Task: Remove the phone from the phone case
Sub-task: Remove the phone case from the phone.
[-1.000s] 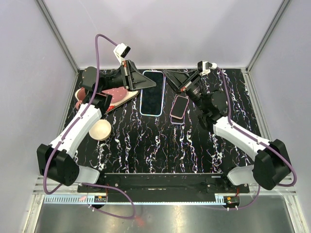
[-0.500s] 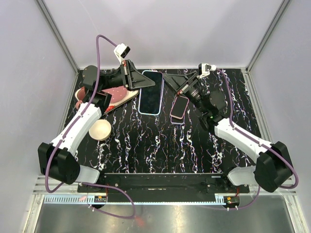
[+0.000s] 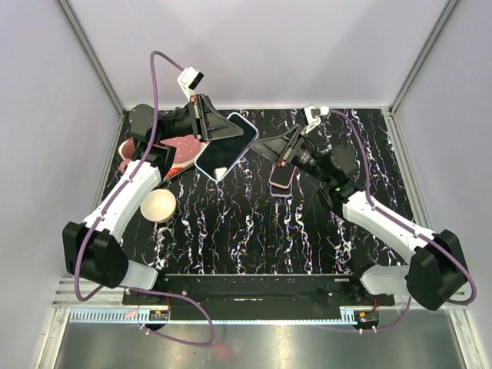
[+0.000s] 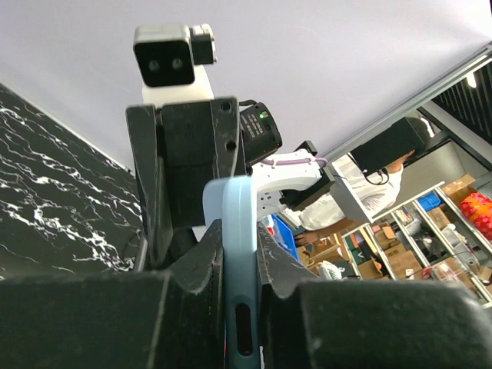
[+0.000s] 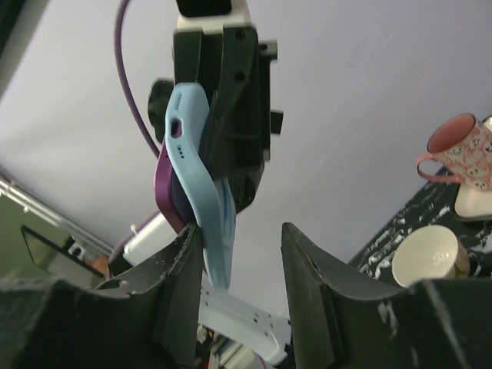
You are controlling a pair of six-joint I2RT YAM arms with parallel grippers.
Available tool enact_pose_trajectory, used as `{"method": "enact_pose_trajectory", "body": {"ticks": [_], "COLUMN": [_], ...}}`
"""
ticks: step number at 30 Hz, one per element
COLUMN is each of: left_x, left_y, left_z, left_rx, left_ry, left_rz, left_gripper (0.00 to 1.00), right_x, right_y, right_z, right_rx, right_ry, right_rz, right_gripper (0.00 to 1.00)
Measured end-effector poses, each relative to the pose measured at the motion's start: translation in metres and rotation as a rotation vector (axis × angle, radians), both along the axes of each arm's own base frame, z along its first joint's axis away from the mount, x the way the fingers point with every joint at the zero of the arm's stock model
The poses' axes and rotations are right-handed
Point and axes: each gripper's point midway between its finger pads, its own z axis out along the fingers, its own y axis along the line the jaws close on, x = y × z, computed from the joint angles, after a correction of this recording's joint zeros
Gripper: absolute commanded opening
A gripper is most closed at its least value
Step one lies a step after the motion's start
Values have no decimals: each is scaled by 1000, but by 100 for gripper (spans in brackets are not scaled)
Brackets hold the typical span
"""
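While the left gripper (image 3: 221, 131) is clamped on the phone case (image 4: 239, 231), the case is up off the table (image 3: 254, 231) and tilted, in the upper centre-left of the top view. The dark screen faces the overhead camera with a light blue rim around it.

Left wrist view: both fingers (image 4: 192, 277) pinch the case edge-on. The case runs straight up the middle of the frame.

Right gripper (image 3: 265, 146) sits just right of the case in the top view. Its jaws are apart and it holds nothing.

Right wrist view: the case hangs in the upper left of the frame and is bowed. The purple phone (image 5: 164, 188) shows along the case's left edge, so the phone sits at least partly in the case. The lower end of the case comes down just beside the finger on the left of the frame. I can't tell whether they touch.

A second phone (image 3: 283, 174) in a pinkish case lies flat on the table, below and right of the held one, under the right gripper. A pink mug (image 5: 460, 150) is at the right edge of the right wrist view, with a cream bowl (image 5: 430, 261) below it.
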Motion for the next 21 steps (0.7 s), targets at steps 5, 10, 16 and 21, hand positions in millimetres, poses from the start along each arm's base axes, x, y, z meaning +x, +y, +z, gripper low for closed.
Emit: {"method": "enact_pose_trajectory", "body": {"ticks": [5, 10, 16, 21], "left_x": [5, 10, 25, 38], "left_y": [0, 5, 8, 12], "left_z": [-1, -3, -19, -22], "left_rx": [-14, -33, -42, -83], "left_ry": [-46, -79, -22, 5], "left_rz": [5, 34, 103, 188], "left_gripper": [0, 0, 0, 0], "right_x": [-6, -1, 10, 21], "right_y": [8, 15, 20, 23], "right_z": [-9, -10, -19, -13], "right_rx": [-83, -77, -12, 0], "right_ry": [-28, -27, 39, 49], "right_rz": [51, 73, 82, 74], "right_gripper": [46, 46, 46, 46]}}
